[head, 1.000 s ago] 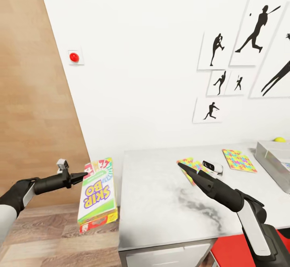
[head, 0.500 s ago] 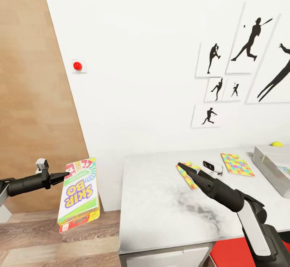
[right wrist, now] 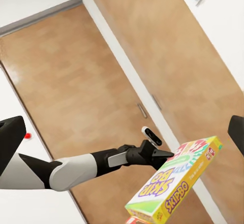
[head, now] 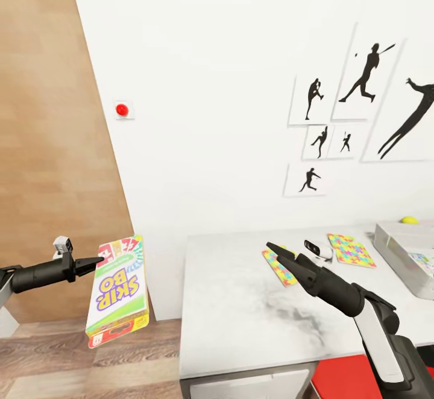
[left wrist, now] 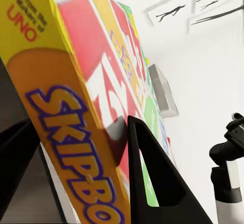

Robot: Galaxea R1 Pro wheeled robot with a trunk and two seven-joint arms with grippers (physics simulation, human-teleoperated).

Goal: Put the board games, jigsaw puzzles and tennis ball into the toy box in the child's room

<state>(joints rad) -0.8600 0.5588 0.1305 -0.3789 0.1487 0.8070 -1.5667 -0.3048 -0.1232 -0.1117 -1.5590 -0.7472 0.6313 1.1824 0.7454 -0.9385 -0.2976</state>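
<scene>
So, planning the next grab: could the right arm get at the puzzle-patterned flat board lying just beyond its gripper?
Probably yes. The right gripper hangs open over the pale table, with the colourful jigsaw board flat just ahead and nothing between them.

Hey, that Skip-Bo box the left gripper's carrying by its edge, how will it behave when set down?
The Skip-Bo box looks stiff: pinched at one edge by the left gripper, it hangs unbent. Probably light. Thin and flat, it would likely tip over if stood on edge.
</scene>
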